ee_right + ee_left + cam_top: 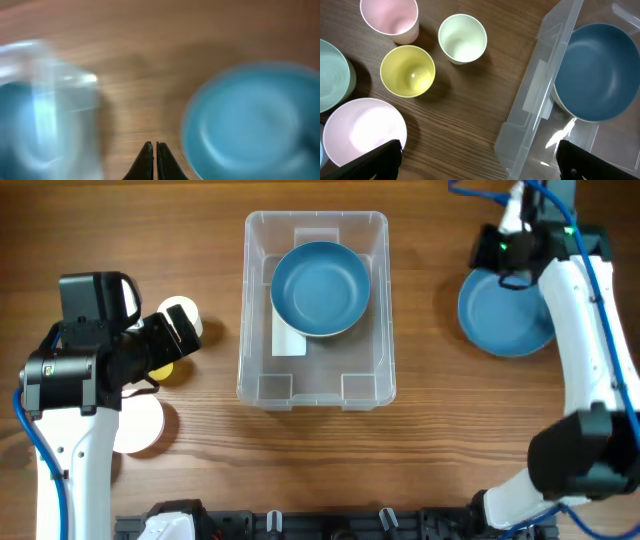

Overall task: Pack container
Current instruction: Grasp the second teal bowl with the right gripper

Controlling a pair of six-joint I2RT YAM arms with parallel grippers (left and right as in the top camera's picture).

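Observation:
The clear container (254,370) stands mid-table with a blue bowl (320,288) inside it; both also show in the left wrist view, the container (530,107) and the bowl (597,70). A blue plate (500,315) lies on the table at the right, blurred in the right wrist view (250,120). My right gripper (154,150) is shut and empty, over bare wood just left of the plate. My left gripper (477,160) is open and empty, left of the container, above several cups.
Left of the container are a yellow cup (407,71), a white cup (462,38), a pink cup (390,19), a pink bowl (362,131) and a pale green bowl (330,75). A white dish (140,425) lies by the left arm.

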